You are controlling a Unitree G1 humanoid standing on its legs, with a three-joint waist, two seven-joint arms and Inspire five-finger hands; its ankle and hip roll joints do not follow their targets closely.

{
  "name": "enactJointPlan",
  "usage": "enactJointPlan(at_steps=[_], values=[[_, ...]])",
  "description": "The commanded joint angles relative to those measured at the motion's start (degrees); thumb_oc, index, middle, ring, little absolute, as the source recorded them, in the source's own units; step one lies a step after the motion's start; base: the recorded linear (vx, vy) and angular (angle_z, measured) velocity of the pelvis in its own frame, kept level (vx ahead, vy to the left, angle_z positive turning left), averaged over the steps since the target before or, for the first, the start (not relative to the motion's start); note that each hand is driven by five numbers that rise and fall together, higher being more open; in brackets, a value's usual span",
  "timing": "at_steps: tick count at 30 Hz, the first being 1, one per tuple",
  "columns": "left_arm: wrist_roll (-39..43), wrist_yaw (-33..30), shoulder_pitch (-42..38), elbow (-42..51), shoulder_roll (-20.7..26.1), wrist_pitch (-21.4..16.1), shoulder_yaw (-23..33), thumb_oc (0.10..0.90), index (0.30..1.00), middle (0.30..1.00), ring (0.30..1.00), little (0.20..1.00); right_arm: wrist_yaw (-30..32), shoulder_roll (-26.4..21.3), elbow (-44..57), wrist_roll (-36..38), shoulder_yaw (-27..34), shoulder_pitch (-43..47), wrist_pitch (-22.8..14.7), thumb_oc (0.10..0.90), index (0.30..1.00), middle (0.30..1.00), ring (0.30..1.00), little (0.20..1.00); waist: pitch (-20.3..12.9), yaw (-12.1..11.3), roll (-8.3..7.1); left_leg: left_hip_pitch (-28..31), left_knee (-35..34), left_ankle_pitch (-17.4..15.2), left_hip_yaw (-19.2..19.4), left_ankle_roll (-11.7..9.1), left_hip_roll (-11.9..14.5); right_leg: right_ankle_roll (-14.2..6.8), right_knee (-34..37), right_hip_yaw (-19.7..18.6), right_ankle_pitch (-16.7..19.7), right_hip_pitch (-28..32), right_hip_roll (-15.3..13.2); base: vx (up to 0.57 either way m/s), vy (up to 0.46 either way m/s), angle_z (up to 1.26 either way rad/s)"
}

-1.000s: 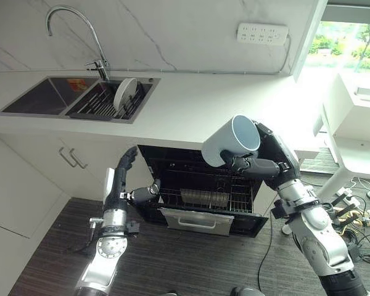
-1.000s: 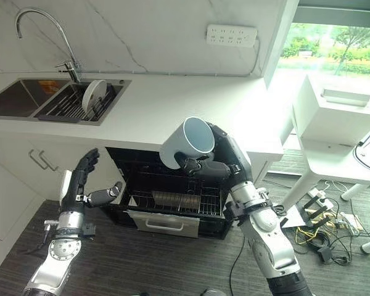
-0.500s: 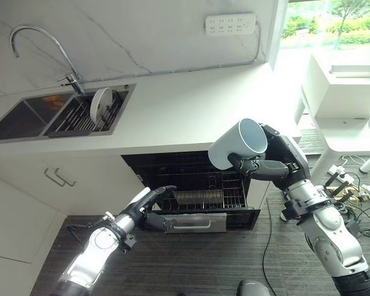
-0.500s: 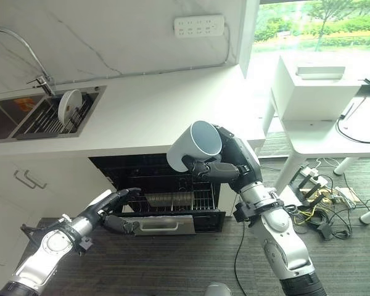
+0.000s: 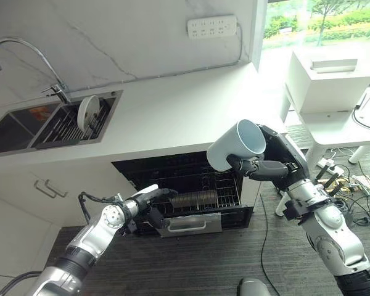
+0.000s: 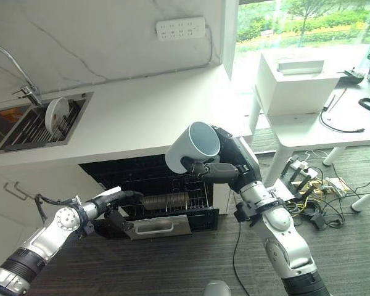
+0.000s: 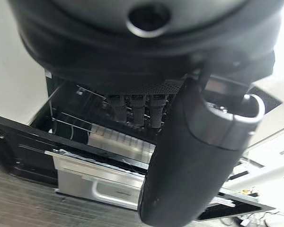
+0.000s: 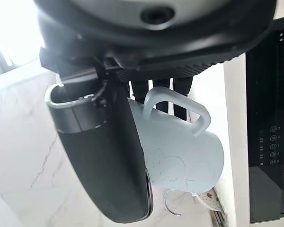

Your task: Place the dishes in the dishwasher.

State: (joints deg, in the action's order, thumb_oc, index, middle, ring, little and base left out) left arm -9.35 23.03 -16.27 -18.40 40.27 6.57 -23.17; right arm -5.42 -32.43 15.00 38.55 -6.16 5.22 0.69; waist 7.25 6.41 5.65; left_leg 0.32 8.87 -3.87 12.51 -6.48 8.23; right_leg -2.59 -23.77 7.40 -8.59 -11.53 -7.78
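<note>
Dishes sit at two spots: at far left a white plate (image 5: 88, 112) stands on edge in the rack of the sink (image 5: 24, 126), beneath the curved faucet (image 5: 24, 61), and further right a pale blue mug (image 5: 235, 145) is held up in the air. The white table (image 5: 172, 111) runs from the sink toward the window, with a power strip (image 5: 211, 26) on the marble wall behind it. Under the table, the dishwasher (image 5: 185, 191) is open, its wire rack (image 5: 200, 197) pulled partway out with a silver-handled front panel (image 5: 188, 223) below. The left hand (image 5: 147, 198) reaches in at the rack's left front corner, fingers stretched out fairly straight and grasping nothing (whether they touch the rack cannot be told). To the right, above the dishwasher's right side, the right hand (image 5: 268, 165) is clenched round the mug, fingers behind it; the mug lies tilted with its mouth facing up and right. Further right stands a white side table (image 5: 333, 123) carrying a white box (image 5: 324, 80).
</note>
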Motion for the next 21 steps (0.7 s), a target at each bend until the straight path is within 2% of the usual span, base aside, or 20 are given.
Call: enactJointPlan(at_steps=[1,5,10,13,17,20,21], values=[[-4.0,-2.7,-6.9,-0.6,4.2,-1.7,0.7,0.8,0.9,0.9,0.9,0.9,-2.6,1.4,7.9,2.8,1.9,8.3,-4.5,0.4,0.3,0.3,0.3,0.3,-2.7,0.4,-1.97,-1.9,8.3,-9.8,1.2,3.5,0.2,-5.1,6.6,-1.8,-1.8,6.7,0.7,0.0,0.004,-0.07],[-6.0,-2.8,-7.1,-5.1,2.1,-1.1,-0.5,0.8,0.9,0.9,0.9,0.9,-3.0,1.9,8.1,2.6,2.0,8.9,-3.6,0.4,0.3,0.3,0.3,0.3,-2.8,0.7,-1.99,-1.9,8.3,-9.8,1.4,3.5,0.3,-5.1,6.6,-2.0,-1.8,6.7,0.8,0.0,0.002,-0.08],[-7.5,-3.0,-6.6,-11.5,-2.0,-2.2,-2.2,0.8,0.9,0.9,0.9,0.9,-3.3,2.7,8.0,2.2,1.9,9.4,-2.8,0.4,0.3,0.3,0.3,0.3,-3.0,0.9,-2.06,-1.9,8.3,-9.9,1.7,3.6,0.4,-5.1,6.6,-2.1,-1.9,6.6,0.9,0.0,0.0,-0.05],[-10.5,-1.5,-5.9,-17.8,-6.7,-1.8,-3.5,0.8,0.9,0.9,0.9,0.9,-4.5,3.8,7.8,1.9,1.9,9.3,-2.1,0.4,0.3,0.3,0.3,0.3,-3.2,1.5,-2.21,-1.7,8.3,-10.1,2.0,3.6,0.4,-5.1,6.6,-2.3,-2.1,6.7,1.1,0.0,-0.002,-0.01],[-12.6,0.8,-5.0,-23.8,-10.1,-1.3,-5.4,0.8,0.9,0.9,0.9,0.9,-5.0,4.3,8.1,2.0,1.7,9.2,-1.5,0.4,0.3,0.3,0.3,0.3,-3.3,2.2,-2.51,-1.5,8.3,-10.1,2.4,3.7,0.5,-5.1,6.6,-2.5,-2.1,6.6,1.2,0.01,-0.009,-0.03],[-13.8,3.8,-4.3,-26.4,-12.1,0.5,-6.8,0.8,0.9,0.9,0.9,0.9,-5.2,4.6,8.4,2.0,1.6,9.3,-1.1,0.4,0.3,0.3,0.3,0.3,-3.3,2.5,-2.63,-1.4,8.3,-10.2,2.6,3.8,0.5,-5.1,6.6,-2.6,-2.1,6.6,1.3,0.0,-0.004,-0.09],[-14.0,8.2,-3.8,-28.2,-13.4,5.1,-7.3,0.8,0.9,0.9,0.9,0.9,-5.3,4.9,8.5,1.9,1.7,9.4,-0.8,0.4,0.3,0.3,0.3,0.3,-3.0,2.7,-2.65,-1.3,8.3,-10.2,2.6,3.8,0.5,-5.1,6.6,-2.8,-2.2,6.7,1.4,0.0,0.002,-0.09]])
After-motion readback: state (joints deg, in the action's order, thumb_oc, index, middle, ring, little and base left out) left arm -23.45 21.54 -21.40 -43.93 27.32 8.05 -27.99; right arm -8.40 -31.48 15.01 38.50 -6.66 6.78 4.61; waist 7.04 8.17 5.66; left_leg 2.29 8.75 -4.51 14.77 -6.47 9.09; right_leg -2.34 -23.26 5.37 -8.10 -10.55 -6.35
